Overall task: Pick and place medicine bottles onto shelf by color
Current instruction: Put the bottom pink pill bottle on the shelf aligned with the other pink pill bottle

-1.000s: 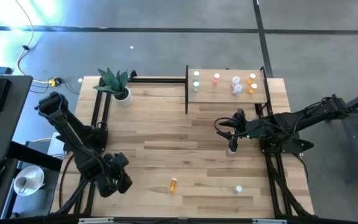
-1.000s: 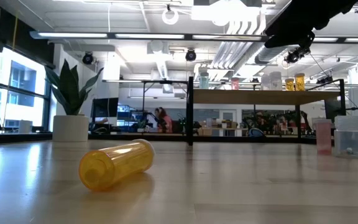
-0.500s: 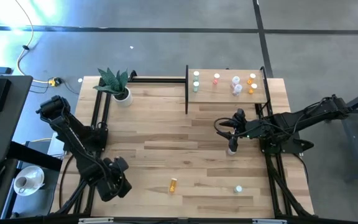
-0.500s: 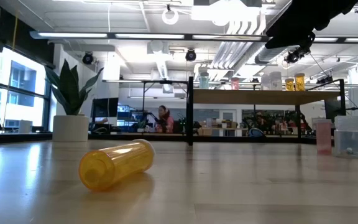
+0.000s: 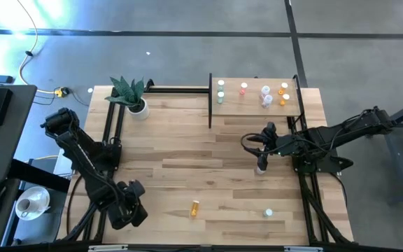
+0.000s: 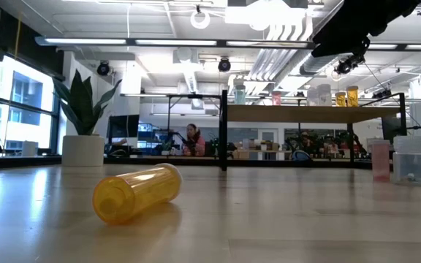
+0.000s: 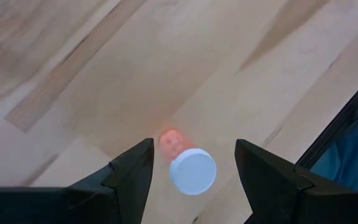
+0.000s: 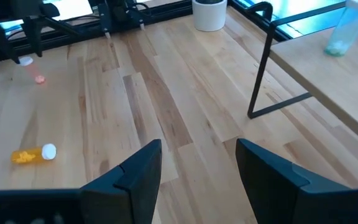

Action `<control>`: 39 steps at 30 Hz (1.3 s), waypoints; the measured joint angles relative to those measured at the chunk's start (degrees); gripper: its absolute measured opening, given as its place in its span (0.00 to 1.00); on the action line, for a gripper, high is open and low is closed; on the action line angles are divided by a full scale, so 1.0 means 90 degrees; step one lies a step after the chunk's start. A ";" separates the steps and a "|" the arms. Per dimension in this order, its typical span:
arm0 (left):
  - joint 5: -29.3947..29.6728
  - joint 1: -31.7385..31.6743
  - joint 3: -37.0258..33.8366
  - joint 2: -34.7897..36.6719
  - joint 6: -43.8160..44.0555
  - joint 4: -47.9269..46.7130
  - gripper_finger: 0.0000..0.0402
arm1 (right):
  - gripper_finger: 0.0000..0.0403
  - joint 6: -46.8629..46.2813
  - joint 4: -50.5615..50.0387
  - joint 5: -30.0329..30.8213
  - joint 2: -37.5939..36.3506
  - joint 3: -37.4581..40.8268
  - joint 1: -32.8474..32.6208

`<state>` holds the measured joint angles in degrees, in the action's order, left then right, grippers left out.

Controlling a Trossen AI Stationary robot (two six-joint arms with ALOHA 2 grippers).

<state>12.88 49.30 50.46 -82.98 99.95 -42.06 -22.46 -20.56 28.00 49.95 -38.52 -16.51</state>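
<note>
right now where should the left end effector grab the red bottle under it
Grip the red bottle across its round body just below the white cap, coming straight down. It seems to stand upright between the left end effector's open fingers, so opposite sides are free.

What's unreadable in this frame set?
- Red bottle under the left gripper: hidden by the arm in the high view, absent from the low view.
- Bottle below the right gripper in the high view: colour unclear, partly covered by the fingers.
</note>
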 joint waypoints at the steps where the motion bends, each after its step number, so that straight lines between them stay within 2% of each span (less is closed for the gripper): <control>1: 0.0004 0.0023 0.0000 0.0000 0.0023 0.0000 0.54 | 0.49 0.0000 0.0000 0.0038 -0.0001 0.0000 0.0000; 30: -0.0255 0.0114 0.0005 -0.0442 0.0152 0.0330 0.54 | 0.49 -0.0001 -0.0019 0.0093 -0.0001 0.0000 0.0002; 39: -0.0415 0.0109 0.0002 -0.0695 0.0210 0.0334 0.43 | 0.49 -0.0002 -0.0021 0.0093 0.0000 0.0000 0.0000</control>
<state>9.15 50.28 50.48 -89.23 101.84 -39.06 -22.48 -20.74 28.84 49.95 -38.52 -16.51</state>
